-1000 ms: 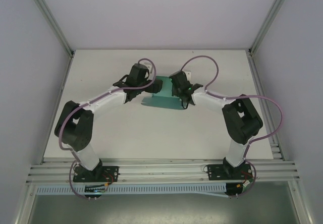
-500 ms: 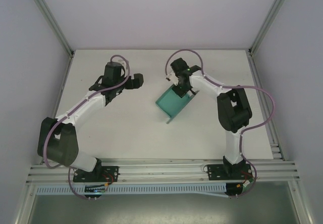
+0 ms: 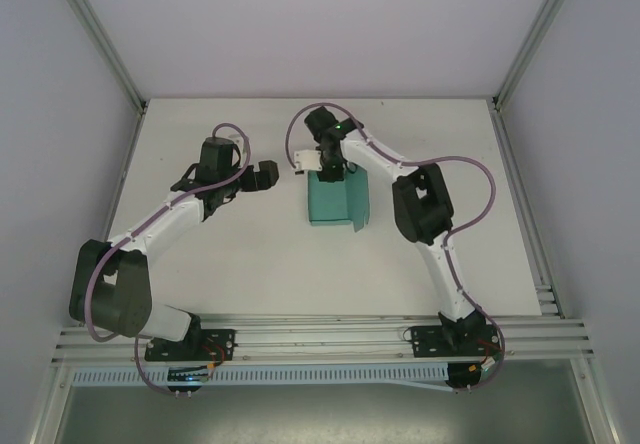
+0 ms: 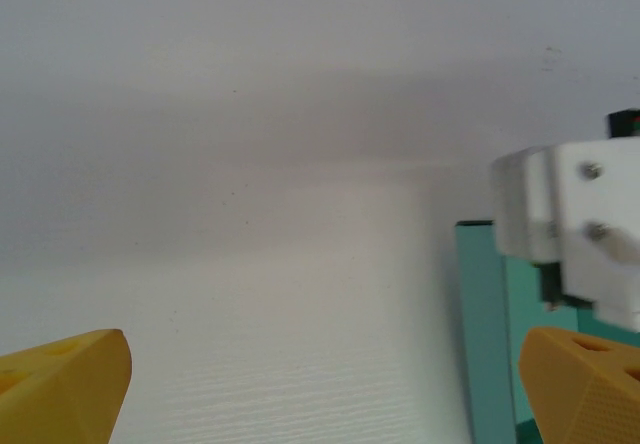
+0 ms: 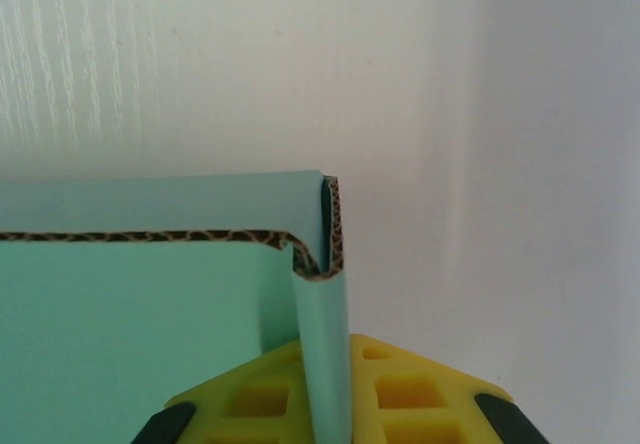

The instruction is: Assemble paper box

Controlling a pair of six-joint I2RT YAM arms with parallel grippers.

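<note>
Teal-green card, corrugated at the cut edge, makes up the paper box (image 3: 335,204), which lies open on the worktop (image 3: 250,254) with at least one side wall standing.

Position of the arms relative to the box:
- We find the right fingers (image 3: 328,168) at the box's far edge, directly over it.
- The left fingers (image 3: 265,176) stand off the box's left side, near but apart from it.

State of the right fingers (image 5: 420,389): in the wrist view an upright wall of the box (image 5: 130,314) runs straight between the two yellow pads. We see no gap on either side, so we record them as pinching that wall.

State of the left fingers (image 4: 60,389): spread wide, with nothing between them. Their wrist view shows the box's edge (image 4: 485,344) just inside the pad nearer the box.

Governing relation: the pinched wall runs away from the right fingers towards a folded corner, where a cross wall meets it. From above the box reads as nearly square, and we cannot name a long axis with confidence.

Judgement: the right arm is the nearer and controls the box. The left arm would have to travel towards the box's left side to meet any wall.
</note>
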